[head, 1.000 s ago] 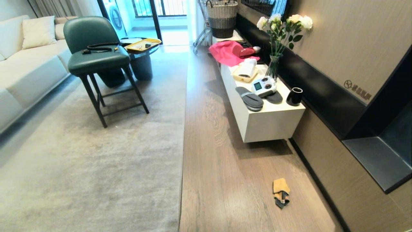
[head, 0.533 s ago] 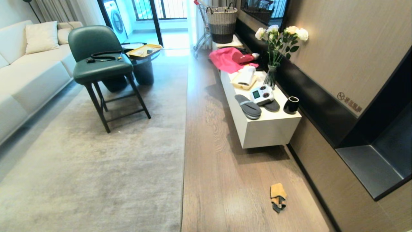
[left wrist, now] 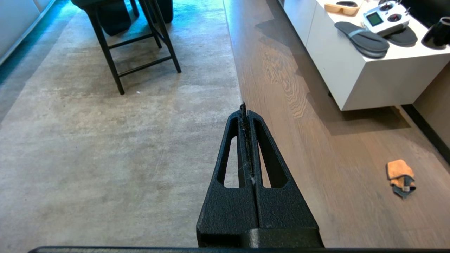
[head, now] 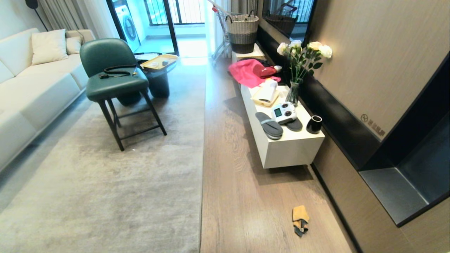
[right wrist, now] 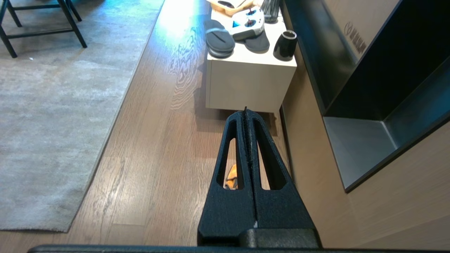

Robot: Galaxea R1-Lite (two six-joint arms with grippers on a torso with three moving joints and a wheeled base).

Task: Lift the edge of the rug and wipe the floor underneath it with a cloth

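A big grey-beige rug [head: 105,182] lies flat, and its straight rug edge [head: 201,168] runs up the middle of the head view along the brown plank floor [head: 239,196]. The small orange cloth [head: 300,215] with a dark grey part lies crumpled on the floor near the right wall. Neither arm shows in the head view. My left gripper [left wrist: 243,105] is shut and empty, held high above the rug edge [left wrist: 236,80], with the cloth [left wrist: 400,173] off to one side. My right gripper [right wrist: 245,109] is shut and empty too; the cloth [right wrist: 232,177] peeks through a finger slot.
A white low cabinet [head: 281,147] along the right wall carries slippers [head: 269,124], a remote controller, a black cup and a vase of flowers. A green chair [head: 116,82] stands on the rug, with a round table behind it and a sofa [head: 28,88] at the left.
The whole head view has shifted: the camera has risen and tilted, so the furniture and cloth sit lower and smaller in the picture. The things themselves have not moved.
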